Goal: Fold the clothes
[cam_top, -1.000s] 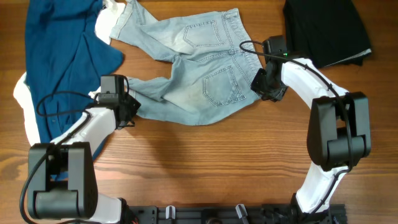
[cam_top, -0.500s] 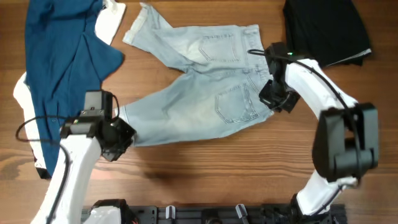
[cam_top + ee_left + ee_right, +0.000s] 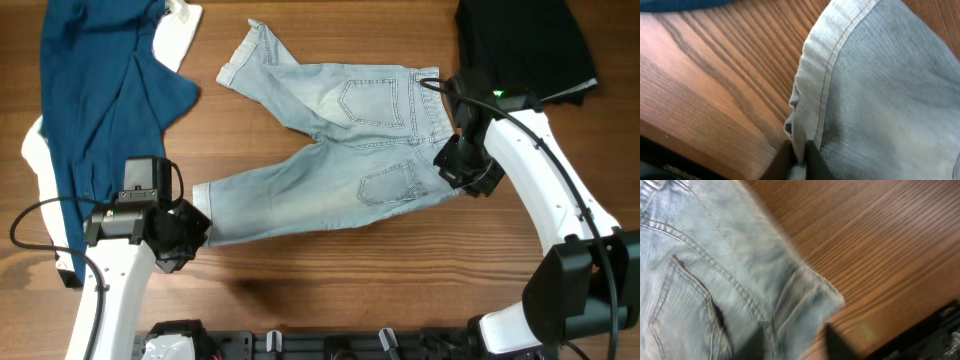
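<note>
The pale blue denim shorts [image 3: 340,150] lie back-pockets-up across the middle of the table, one leg running down-left and the other up-left. My left gripper [image 3: 190,228] is shut on the hem of the lower leg; the left wrist view shows the hem [image 3: 812,65] pinched between the fingers [image 3: 799,160]. My right gripper [image 3: 455,170] is at the waistband end on the right. In the right wrist view the waistband corner [image 3: 805,295] sits between its fingers [image 3: 800,337], blurred by motion.
A navy shirt [image 3: 100,90] lies over a white cloth [image 3: 175,35] at the left. A black garment [image 3: 525,45] sits at the back right. Bare wood lies along the front of the table [image 3: 330,280].
Both grippers have moved toward the front, dragging the shorts with them. The lower leg is stretched out straighter and the shorts have come off the navy shirt.
</note>
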{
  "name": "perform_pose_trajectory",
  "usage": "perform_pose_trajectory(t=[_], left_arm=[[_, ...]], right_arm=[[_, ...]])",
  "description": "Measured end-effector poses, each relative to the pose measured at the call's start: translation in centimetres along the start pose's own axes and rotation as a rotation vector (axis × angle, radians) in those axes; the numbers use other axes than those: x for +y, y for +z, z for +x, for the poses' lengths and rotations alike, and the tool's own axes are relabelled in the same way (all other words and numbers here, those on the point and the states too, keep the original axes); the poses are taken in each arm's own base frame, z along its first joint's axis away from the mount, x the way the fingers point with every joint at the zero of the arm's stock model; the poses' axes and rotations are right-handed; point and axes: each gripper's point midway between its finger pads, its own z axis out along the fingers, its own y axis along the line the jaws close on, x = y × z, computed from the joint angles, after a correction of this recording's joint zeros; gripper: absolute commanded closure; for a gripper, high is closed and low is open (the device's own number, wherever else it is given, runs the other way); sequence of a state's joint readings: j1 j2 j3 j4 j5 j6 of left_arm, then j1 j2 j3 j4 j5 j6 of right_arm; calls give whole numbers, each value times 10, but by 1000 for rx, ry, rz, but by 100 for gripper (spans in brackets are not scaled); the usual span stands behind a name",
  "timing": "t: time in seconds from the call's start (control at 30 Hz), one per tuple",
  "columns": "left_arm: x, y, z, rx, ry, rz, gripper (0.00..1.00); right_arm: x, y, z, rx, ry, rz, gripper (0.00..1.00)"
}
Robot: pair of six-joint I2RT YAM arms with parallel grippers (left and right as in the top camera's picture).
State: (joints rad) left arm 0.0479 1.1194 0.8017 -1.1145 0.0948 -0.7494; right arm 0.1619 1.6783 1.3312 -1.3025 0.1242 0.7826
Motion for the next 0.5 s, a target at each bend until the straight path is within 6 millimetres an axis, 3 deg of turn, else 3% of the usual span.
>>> perform_pose_trajectory(t=[0.07, 0.2, 0.3, 0.37, 0.5], left_arm=[[-1, 0, -3, -14, 20, 3, 27], [-4, 0, -2, -25, 70, 1, 16], [-14, -3, -1, -37, 115, 19, 0], [-37, -14, -13, -102, 160, 90, 1], [-132, -66, -58, -384, 338, 391, 1]], right_arm=[[11, 0, -3, -7, -110, -53, 0], [20, -3, -3, -15, -241, -104, 0], [30, -20, -9, -92, -300, -184, 0], [37, -36, -10, -143, -347, -249, 0], [52, -54, -7, -209, -438, -329, 0]])
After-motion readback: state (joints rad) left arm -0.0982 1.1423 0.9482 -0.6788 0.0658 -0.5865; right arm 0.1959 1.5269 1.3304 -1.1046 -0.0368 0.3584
